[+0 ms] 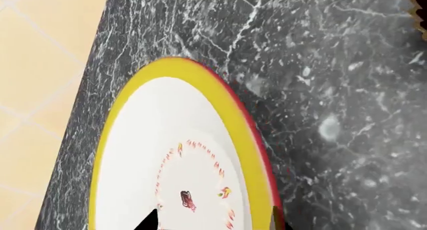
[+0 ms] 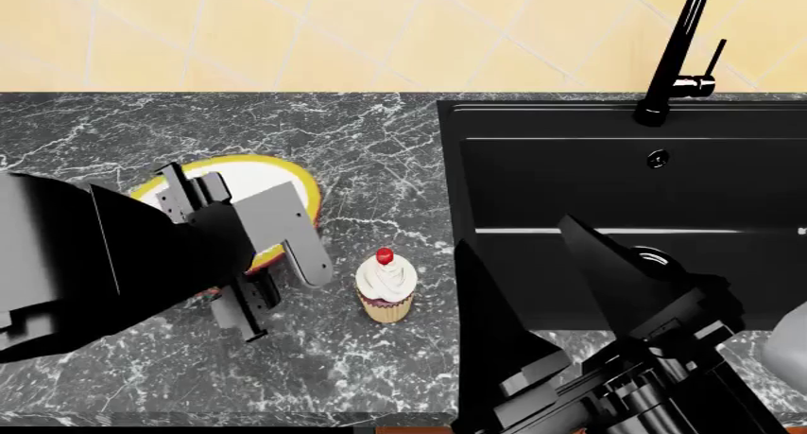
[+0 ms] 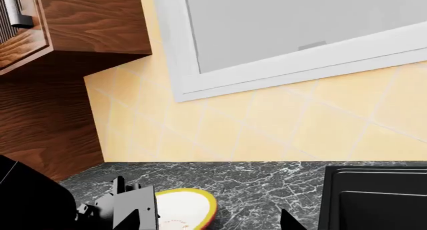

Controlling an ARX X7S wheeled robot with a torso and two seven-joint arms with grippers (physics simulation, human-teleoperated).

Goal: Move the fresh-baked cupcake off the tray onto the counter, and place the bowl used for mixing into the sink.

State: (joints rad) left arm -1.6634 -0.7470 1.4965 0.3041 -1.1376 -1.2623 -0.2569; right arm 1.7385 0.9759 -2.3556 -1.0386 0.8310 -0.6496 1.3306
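Left wrist view: the bowl [image 1: 180,155] sits flat on the dark marble tabletop [image 1: 333,89], seen at a slant so its round shape stretches into an oval. Its yellow rim with the orange edge rings a white inside with a small ring of reddish marks; nothing lies in it. Two dark fingertips [image 1: 148,221] of the left pincer [image 1: 212,222] poke in at the frame edge, one over the bowl's white inside and one at its rim, so they stand apart, straddling the rim without clamping it. A sliver of a ribbed tan wrapper shows at the far corner.

Head view: the left arm reaches across the tabletop [image 2: 378,141] and covers most of the bowl [image 2: 271,174], whose yellow rim peeks out behind it. The cupcake [image 2: 386,285] stands upright on the tabletop just beside the arm, cherry on top, between the bowl and the sink [image 2: 606,179]. The sink's basin holds nothing; its faucet [image 2: 678,51] rises at the back. The right arm sits low at the near edge, over the sink's front corner; its pincer [image 2: 587,264] shows two pointed fingers spread apart, holding nothing.

Right wrist view: pointed at the tiled wall, with the bowl [image 3: 187,207], the left arm and the sink [image 3: 373,200] low in the frame.
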